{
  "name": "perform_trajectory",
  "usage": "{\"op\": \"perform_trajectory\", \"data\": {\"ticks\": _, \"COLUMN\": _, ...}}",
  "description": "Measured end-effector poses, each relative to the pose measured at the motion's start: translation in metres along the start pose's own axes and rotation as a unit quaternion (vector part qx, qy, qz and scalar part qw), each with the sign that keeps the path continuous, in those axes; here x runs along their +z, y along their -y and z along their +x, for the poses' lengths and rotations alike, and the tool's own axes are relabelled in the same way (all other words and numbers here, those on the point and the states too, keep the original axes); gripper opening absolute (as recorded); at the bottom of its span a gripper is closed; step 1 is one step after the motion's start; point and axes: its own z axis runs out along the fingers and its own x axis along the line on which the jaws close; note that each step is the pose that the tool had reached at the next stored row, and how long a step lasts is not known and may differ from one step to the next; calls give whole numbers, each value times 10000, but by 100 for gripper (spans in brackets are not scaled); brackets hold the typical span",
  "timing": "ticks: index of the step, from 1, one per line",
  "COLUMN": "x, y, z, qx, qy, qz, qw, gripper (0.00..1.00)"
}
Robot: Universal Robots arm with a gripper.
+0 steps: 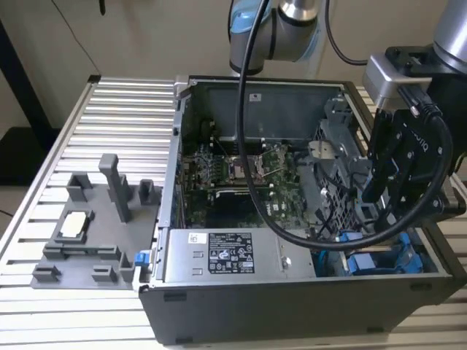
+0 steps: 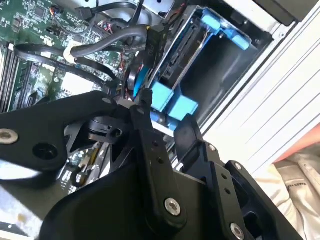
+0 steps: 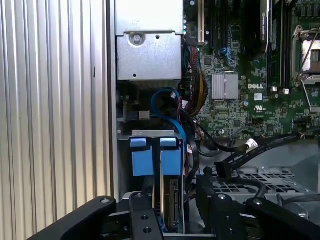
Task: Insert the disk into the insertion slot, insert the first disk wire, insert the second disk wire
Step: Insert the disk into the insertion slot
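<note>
Where the power-supply box (image 1: 219,255) ends on the exterior view's right, the disk (image 1: 367,262) sits low in the open computer case (image 1: 292,313), with its blue carrier front showing. The gripper (image 1: 387,215) hangs directly over that corner. Black cables (image 1: 328,219) lie between it and the motherboard (image 1: 241,171). The case stands on the slotted table (image 1: 124,109). A grey fixture plate (image 1: 95,226) lies on the exterior view's left, well apart from the gripper.

Second wrist view: the fingers (image 2: 145,125) are spread, with a clear gap between them and nothing clamped in it. The gripper (image 2: 167,117) is just above two blue tabs (image 2: 172,102), and I cannot tell whether it touches them. The disk (image 2: 176,59) runs edge-on away from the tabs, inside the grey sheet-metal cage. A blue cable (image 2: 139,80) and the black cables (image 2: 100,47) bunch just beside the tabs, on the motherboard (image 2: 45,20) side. Whether any of them is plugged into the disk, I cannot tell.

First wrist view: the disk (image 3: 174,202) is seated in the insertion slot (image 3: 150,133), edge-on. The gripper (image 3: 175,192) is right over it, with one of the fingers (image 3: 142,215) on each side, standing apart. The two blue tabs (image 3: 156,157) sit side by side at the slot mouth. The blue cable (image 3: 162,100) loops between the slot mouth and the power-supply box (image 3: 148,50). The black cables (image 3: 230,147) cross from beside the disk toward the motherboard (image 3: 240,80). The slotted table (image 3: 50,100) runs along the case wall on the other side of the slot.
</note>
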Motion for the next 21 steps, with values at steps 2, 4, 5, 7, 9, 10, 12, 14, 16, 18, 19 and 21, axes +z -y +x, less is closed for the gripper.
{"op": "perform_trajectory", "data": {"ticks": 2, "x": -26, "y": 0, "z": 0, "qx": 0, "qy": 0, "qz": 0, "qw": 10000, "gripper": 46}}
{"op": "perform_trajectory", "data": {"ticks": 4, "x": -82, "y": -1, "z": 0, "qx": 0, "qy": -2, "qz": 0, "qw": 10000, "gripper": 46}}
{"op": "perform_trajectory", "data": {"ticks": 5, "x": -119, "y": -2, "z": -1, "qx": 0, "qy": -1, "qz": 0, "qw": 10000, "gripper": 46}}
{"op": "perform_trajectory", "data": {"ticks": 7, "x": -182, "y": -4, "z": -1, "qx": 2, "qy": -2, "qz": 0, "qw": 10000, "gripper": 46}}
{"op": "perform_trajectory", "data": {"ticks": 9, "x": -185, "y": -5, "z": -2, "qx": 4, "qy": 1, "qz": 1, "qw": 10000, "gripper": 46}}
{"op": "perform_trajectory", "data": {"ticks": 10, "x": -187, "y": -8, "z": -2, "qx": 4, "qy": 3, "qz": 22, "qw": 10000, "gripper": 46}}
{"op": "perform_trajectory", "data": {"ticks": 12, "x": -188, "y": -18, "z": -2, "qx": 1, "qy": 77, "qz": 152, "qw": 9999, "gripper": 46}}
{"op": "perform_trajectory", "data": {"ticks": 14, "x": -187, "y": -25, "z": -2, "qx": -1, "qy": 180, "qz": 290, "qw": 9994, "gripper": 46}}
{"op": "perform_trajectory", "data": {"ticks": 16, "x": -188, "y": -33, "z": -2, "qx": -4, "qy": 282, "qz": 425, "qw": 9987, "gripper": 46}}
{"op": "perform_trajectory", "data": {"ticks": 18, "x": -188, "y": -40, "z": -2, "qx": -6, "qy": 387, "qz": 566, "qw": 9976, "gripper": 46}}
{"op": "perform_trajectory", "data": {"ticks": 19, "x": -187, "y": -44, "z": -2, "qx": -7, "qy": 440, "qz": 641, "qw": 9970, "gripper": 46}}
{"op": "perform_trajectory", "data": {"ticks": 21, "x": -187, "y": -52, "z": -3, "qx": -17, "qy": 480, "qz": 812, "qw": 9955, "gripper": 46}}
